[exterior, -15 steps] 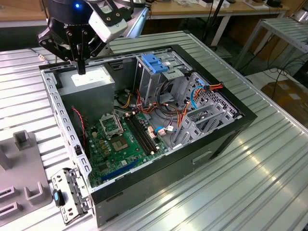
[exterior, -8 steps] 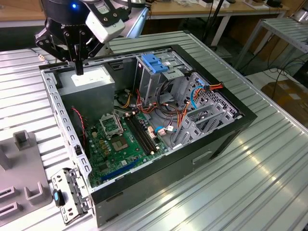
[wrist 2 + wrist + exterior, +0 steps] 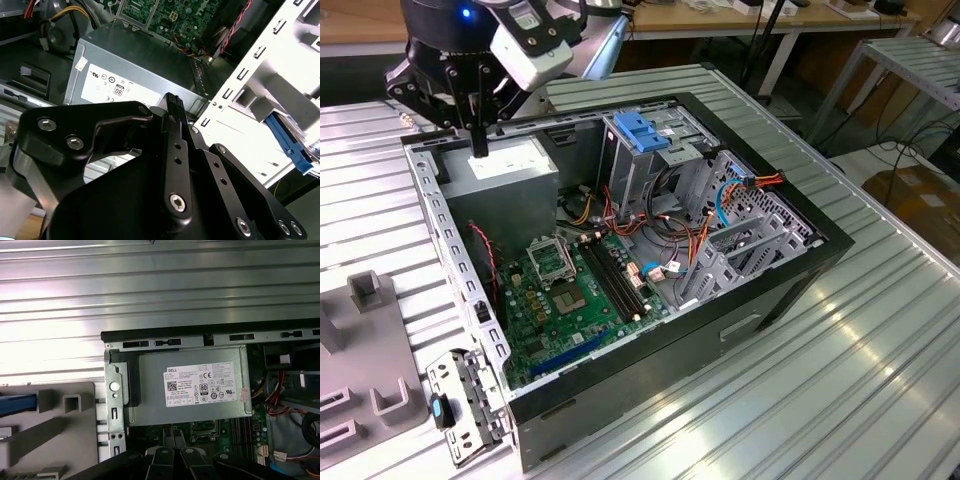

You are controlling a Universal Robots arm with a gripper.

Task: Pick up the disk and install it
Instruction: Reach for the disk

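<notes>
My gripper [image 3: 478, 148] hangs over the back left corner of the open computer case [image 3: 790, 290], just above the grey power supply box [image 3: 510, 175] with its white sticker. Its black fingers [image 3: 165, 456] stand together, shut, with nothing between them. In both wrist views the power supply [image 3: 192, 385] [image 3: 140, 70] lies right under the fingertips. The disk is in view. Its blue caddy [image 3: 17, 405] rests on the grey holder [image 3: 60, 430] beside the case.
Inside the case lie a green motherboard [image 3: 570, 290], loose orange and red cables [image 3: 690, 240] and a tall metal cage with a blue plastic top [image 3: 642, 135]. A grey holder block [image 3: 365, 380] sits on the ribbed metal table [image 3: 840, 390] at the exterior view's left.
</notes>
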